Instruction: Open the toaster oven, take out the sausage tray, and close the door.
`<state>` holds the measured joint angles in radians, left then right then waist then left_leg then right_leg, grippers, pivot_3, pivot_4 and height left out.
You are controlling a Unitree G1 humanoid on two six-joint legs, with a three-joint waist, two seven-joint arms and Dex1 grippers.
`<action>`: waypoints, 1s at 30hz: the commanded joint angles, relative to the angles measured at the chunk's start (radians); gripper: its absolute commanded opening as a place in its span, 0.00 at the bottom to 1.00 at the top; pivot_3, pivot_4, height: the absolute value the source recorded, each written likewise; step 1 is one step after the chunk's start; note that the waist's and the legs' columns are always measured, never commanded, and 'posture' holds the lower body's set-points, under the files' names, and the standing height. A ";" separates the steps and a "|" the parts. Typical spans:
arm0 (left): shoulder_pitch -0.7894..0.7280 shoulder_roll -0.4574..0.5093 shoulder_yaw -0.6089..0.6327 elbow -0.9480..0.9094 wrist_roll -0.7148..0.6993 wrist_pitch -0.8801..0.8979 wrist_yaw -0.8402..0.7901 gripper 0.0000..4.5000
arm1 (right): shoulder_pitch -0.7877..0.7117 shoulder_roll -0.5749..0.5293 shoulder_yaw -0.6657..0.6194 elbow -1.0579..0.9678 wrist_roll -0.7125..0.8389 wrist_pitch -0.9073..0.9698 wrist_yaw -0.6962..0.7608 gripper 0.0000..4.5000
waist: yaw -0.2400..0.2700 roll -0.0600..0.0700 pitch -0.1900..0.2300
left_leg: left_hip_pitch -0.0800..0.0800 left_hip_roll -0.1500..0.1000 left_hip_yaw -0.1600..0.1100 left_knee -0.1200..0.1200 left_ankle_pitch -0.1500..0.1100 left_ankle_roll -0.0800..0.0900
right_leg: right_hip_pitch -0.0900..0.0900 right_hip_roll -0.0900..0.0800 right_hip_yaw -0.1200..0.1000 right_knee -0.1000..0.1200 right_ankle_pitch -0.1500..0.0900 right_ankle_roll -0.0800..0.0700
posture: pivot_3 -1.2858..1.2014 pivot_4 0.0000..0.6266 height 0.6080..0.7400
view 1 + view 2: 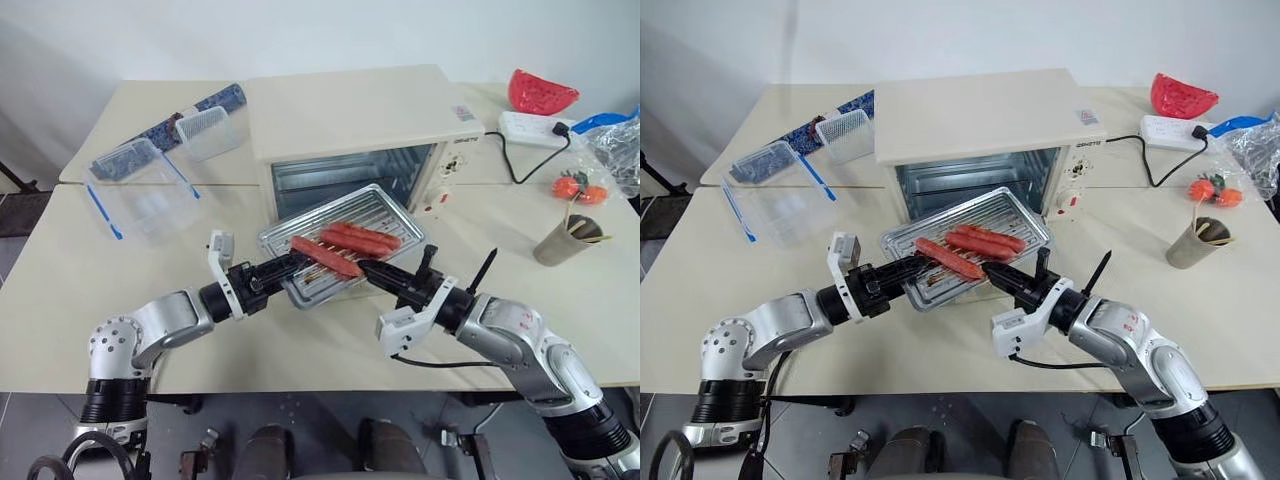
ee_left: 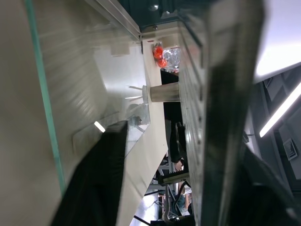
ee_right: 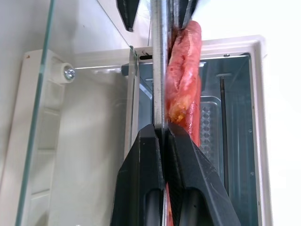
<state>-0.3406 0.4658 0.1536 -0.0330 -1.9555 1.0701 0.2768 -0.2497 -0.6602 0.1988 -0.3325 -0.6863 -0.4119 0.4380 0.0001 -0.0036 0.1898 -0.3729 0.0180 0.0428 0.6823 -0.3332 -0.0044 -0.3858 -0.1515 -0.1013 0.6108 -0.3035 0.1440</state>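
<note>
The right gripper (image 1: 362,267) was pinched tight on the sausage tray (image 1: 340,240); the left gripper (image 1: 297,262) straddled its rim, half-open; next: set it down, shut the door (image 3: 35,141).

The cream table (image 1: 120,270) had the toaster oven (image 1: 350,125) sitting at the back middle, with clear plastic boxes (image 1: 150,185) with blue trim off to its left. Over on the right there was a white power strip (image 1: 530,128), a red bowl (image 1: 540,92), a paper cup (image 1: 567,240) with sticks in it, and some small orange things (image 1: 578,188) next to a crinkly plastic bag (image 1: 618,150).
</note>
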 commanded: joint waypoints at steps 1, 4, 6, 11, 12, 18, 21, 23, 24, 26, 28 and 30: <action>0.006 -0.019 0.007 -0.032 -0.017 -0.015 0.013 0.22 | -0.021 0.014 -0.008 -0.026 0.017 -0.005 -0.012 0.00 | 0.001 0.000 0.000 | 0.000 0.000 0.000 0.000 0.000 0.000 | 0.000 0.000 0.000 0.000 0.000 0.000 | 0.52 0.24 1.00; 0.007 -0.030 0.011 -0.034 -0.017 -0.019 0.014 0.03 | -0.022 0.018 -0.008 -0.023 0.015 -0.009 -0.010 0.00 | 0.001 0.000 0.000 | 0.001 0.000 0.000 0.000 0.000 0.000 | 0.003 0.000 -0.001 -0.002 0.000 0.000 | 0.52 0.24 1.00; 0.005 -0.035 0.016 -0.031 -0.017 -0.012 0.011 0.01 | -0.023 0.020 -0.009 -0.022 0.015 -0.010 -0.008 0.00 | 0.000 0.000 0.000 | 0.002 0.000 0.000 0.000 0.000 0.000 | 0.003 0.000 -0.001 -0.003 0.000 0.000 | 0.52 0.24 1.00; -0.003 -0.063 0.051 -0.019 -0.017 0.013 -0.005 0.01 | -0.025 0.014 -0.013 -0.018 0.032 -0.016 -0.002 0.00 | 0.001 0.000 0.000 | 0.002 0.000 0.000 0.000 0.000 0.000 | 0.004 0.000 -0.001 -0.003 0.000 0.000 | 0.52 0.24 1.00; -0.002 -0.064 0.072 -0.017 -0.017 0.021 -0.003 0.01 | -0.023 0.011 -0.014 -0.019 0.062 -0.014 0.015 0.00 | 0.001 0.000 0.000 | 0.002 0.000 0.000 0.000 0.000 0.000 | 0.004 0.000 -0.001 -0.003 0.000 0.000 | 0.52 0.24 1.00; 0.063 -0.018 0.216 0.011 -0.017 0.104 0.001 0.00 | 0.041 -0.014 -0.032 -0.060 0.351 0.039 0.179 0.06 | 0.000 0.000 0.000 | 0.003 0.000 0.000 0.000 0.000 0.000 | 0.007 0.001 -0.002 -0.005 0.000 0.000 | 0.52 0.24 1.00; 0.126 0.031 0.288 0.045 -0.017 0.182 -0.093 0.00 | 0.076 -0.022 -0.057 -0.082 0.473 0.078 0.234 0.26 | -0.006 0.000 0.000 | 0.004 0.001 -0.002 -0.002 0.000 0.000 | 0.007 0.001 -0.002 -0.005 0.000 -0.001 | 0.52 0.24 1.00; 0.157 0.049 0.312 0.052 -0.017 0.200 -0.115 0.00 | 0.093 -0.034 -0.069 -0.087 0.528 0.085 0.257 0.41 | -0.002 0.000 0.000 | 0.005 0.001 -0.002 -0.002 0.000 0.000 | 0.007 0.002 -0.002 -0.005 -0.001 -0.002 | 0.52 0.24 1.00; 0.187 0.061 0.328 0.053 -0.017 0.209 -0.130 0.00 | 0.107 -0.043 -0.080 -0.088 0.572 0.076 0.272 0.49 | 0.000 0.000 0.000 | 0.005 0.001 -0.002 -0.002 0.000 0.000 | 0.007 0.002 -0.002 -0.005 -0.001 -0.002 | 0.52 0.24 1.00; 0.238 0.073 0.357 0.050 -0.017 0.215 -0.152 0.00 | 0.136 -0.065 -0.103 -0.085 0.656 0.072 0.311 0.63 | 0.003 0.000 0.000 | 0.005 0.001 -0.003 -0.001 0.000 0.001 | 0.008 0.001 -0.002 -0.007 -0.001 -0.002 | 0.52 0.24 1.00; 0.274 0.070 0.387 0.041 -0.017 0.215 -0.182 0.00 | 0.159 -0.086 -0.127 -0.080 0.737 0.081 0.351 0.76 | 0.005 0.000 0.000 | 0.004 0.000 -0.004 -0.001 -0.001 0.001 | 0.009 0.001 -0.001 -0.008 -0.001 -0.002 | 0.52 0.24 1.00; 0.338 0.077 0.416 0.020 -0.017 0.222 -0.234 0.00 | 0.181 -0.107 -0.166 -0.059 0.845 0.112 0.398 0.91 | 0.003 0.000 0.000 | 0.003 0.000 -0.004 -0.002 -0.001 0.001 | 0.009 0.000 -0.001 -0.009 -0.001 -0.002 | 0.52 0.24 1.00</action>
<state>-0.0266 0.5312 0.5254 0.0379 -1.9535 1.2824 0.1086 -0.0769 -0.7506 0.0840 -0.3845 0.0631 -0.3181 0.8078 0.0035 -0.0035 0.1901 -0.3693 0.0182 0.0391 0.6806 -0.3343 -0.0030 -0.3771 -0.1511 -0.1025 0.6016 -0.3044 0.1423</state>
